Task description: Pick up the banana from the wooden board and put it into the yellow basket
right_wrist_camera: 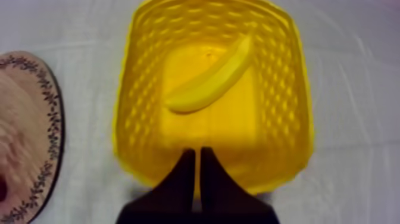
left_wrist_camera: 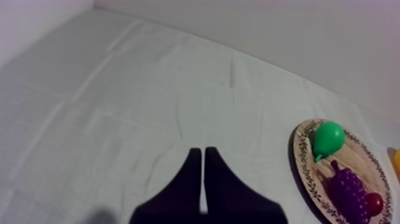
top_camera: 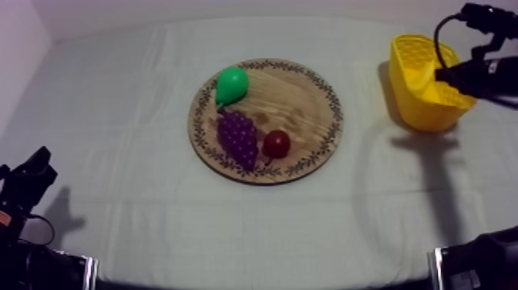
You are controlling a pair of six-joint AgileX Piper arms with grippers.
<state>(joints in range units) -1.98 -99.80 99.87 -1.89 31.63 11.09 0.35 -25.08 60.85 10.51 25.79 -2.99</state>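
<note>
The right hand (right_wrist_camera: 197, 159), fingers pressed together on nothing, hangs over the rim of the yellow basket (right_wrist_camera: 126, 119), inside which the banana (right_wrist_camera: 208, 80) lies, at 2 o'clock from the wooden board (top_camera: 308, 92); the left hand (left_wrist_camera: 203, 173), likewise pressed together, sits over the bench (left_wrist_camera: 119, 89).

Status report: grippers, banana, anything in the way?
Left gripper shut, low at left. Right gripper shut, above yellow basket. Banana inside it. Nothing blocking.

Table (top_camera: 254, 231) w/ creased grey-white cloth (top_camera: 116, 92), plain pale wall (top_camera: 193, 8) behind, soft shadows.
</note>
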